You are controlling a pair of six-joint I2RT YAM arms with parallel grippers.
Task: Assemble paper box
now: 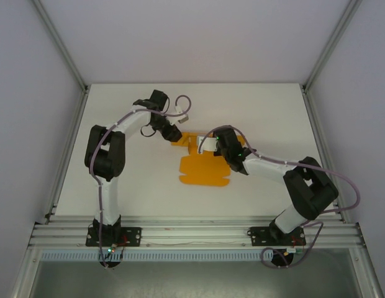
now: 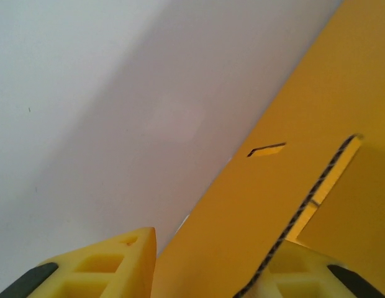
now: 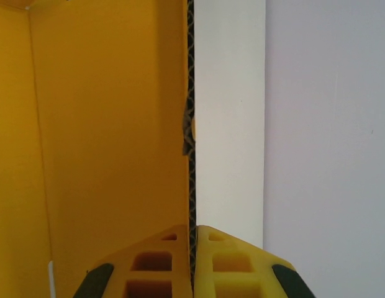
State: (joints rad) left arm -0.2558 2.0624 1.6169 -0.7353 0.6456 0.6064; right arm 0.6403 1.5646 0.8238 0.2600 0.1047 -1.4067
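Observation:
The paper box (image 1: 205,171) is a flat orange-yellow card sheet in the middle of the table, with flaps raised at its far edge. My left gripper (image 1: 176,135) is at the sheet's far left corner. In the left wrist view a slanting flap of the box (image 2: 292,124) runs between the jaws of the left gripper (image 2: 217,239). The right finger (image 2: 304,273) touches the flap's corrugated edge, and a wide gap shows beside the left finger (image 2: 118,267). My right gripper (image 1: 208,144) is shut on the upright edge of a card wall (image 3: 112,124), pinched at the fingertips of the right gripper (image 3: 194,248).
The white table (image 1: 130,192) is walled by pale panels on the left, right and back. An aluminium rail (image 1: 192,233) with both arm bases runs along the near edge. Both arms reach inward and nearly meet over the card's far side.

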